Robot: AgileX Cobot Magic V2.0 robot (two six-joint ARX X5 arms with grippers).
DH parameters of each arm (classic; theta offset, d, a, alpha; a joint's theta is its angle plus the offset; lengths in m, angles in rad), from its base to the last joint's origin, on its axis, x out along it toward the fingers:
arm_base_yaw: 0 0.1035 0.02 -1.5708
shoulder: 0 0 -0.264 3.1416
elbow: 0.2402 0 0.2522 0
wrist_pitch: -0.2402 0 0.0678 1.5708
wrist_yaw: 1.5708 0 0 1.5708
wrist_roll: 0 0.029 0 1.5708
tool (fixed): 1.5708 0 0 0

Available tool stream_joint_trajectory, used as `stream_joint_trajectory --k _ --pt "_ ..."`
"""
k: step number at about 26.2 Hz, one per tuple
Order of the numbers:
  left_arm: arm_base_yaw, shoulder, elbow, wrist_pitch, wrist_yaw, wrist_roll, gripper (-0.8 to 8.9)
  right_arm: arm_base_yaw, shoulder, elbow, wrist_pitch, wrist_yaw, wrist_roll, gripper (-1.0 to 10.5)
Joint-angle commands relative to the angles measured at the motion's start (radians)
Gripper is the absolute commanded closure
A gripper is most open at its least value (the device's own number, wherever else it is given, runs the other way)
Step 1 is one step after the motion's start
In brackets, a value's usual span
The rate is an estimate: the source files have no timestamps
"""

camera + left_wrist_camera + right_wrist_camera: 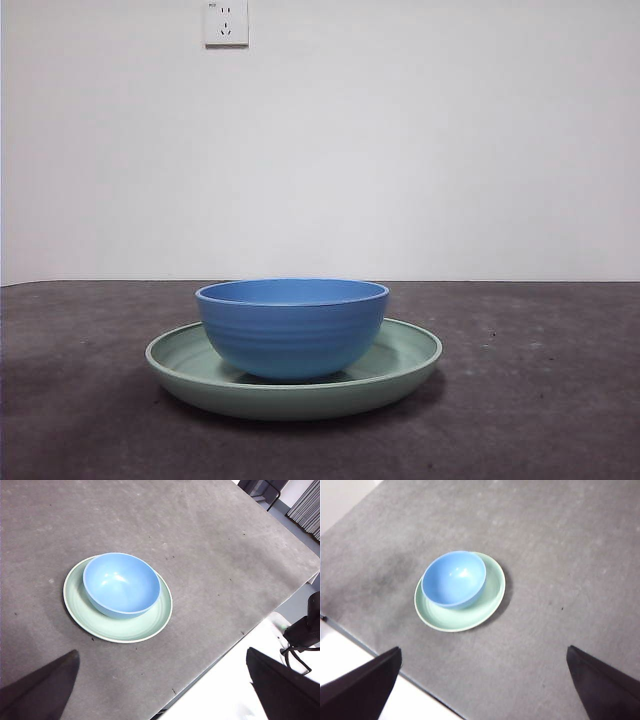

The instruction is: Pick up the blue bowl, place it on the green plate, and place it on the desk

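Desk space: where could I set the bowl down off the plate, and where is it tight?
The blue bowl sits in the green plate, upright and off-centre. Bare desk borders the plate on every side, broadest between plate and back wall. The strip between the plate and the desk's near edge is narrower. Both pincers hang high and open, away from the dishes.

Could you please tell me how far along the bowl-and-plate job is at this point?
Looks done: the blue bowl already sits upright inside the green plate, which rests on the desk. In hand: nothing; the left gripper and right gripper are both open, high above the desk, holding nothing. Left: at most moving the bowl onto the desk, if that is intended.
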Motion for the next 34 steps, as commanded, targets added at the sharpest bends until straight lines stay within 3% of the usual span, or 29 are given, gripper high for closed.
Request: stream_joint_trajectory --k 1,6,7,8,9,26,29,34 --pt "-0.004 0.002 0.023 0.015 0.002 0.005 2.83 0.005 0.003 0.018 -0.002 0.000 -0.008 3.9" --pt "-0.004 0.002 0.023 0.014 0.002 0.005 3.08 0.005 0.003 0.018 0.008 -0.001 -0.008 4.2" --pt "-0.004 0.002 0.023 0.014 0.003 0.005 4.46 0.005 0.003 0.018 0.005 -0.001 -0.008 6.6" --pt "-0.004 0.002 0.023 0.016 0.003 0.005 7.23 0.005 0.003 0.018 0.006 -0.001 -0.008 9.5" --pt "-0.004 0.002 0.023 0.018 0.003 0.004 7.87 0.005 0.003 0.018 0.012 -0.001 -0.009 9.1" --pt "0.002 0.002 0.017 0.030 0.002 0.004 7.86 0.005 0.003 0.018 0.014 -0.001 -0.008 9.1" --pt "0.058 -0.005 0.010 0.038 0.003 0.004 7.86 0.005 0.003 0.018 0.015 -0.001 -0.008 9.1" --pt "0.252 -0.012 -0.039 0.050 0.002 0.005 7.87 0.005 0.003 0.018 0.015 -0.001 -0.008 9.1"
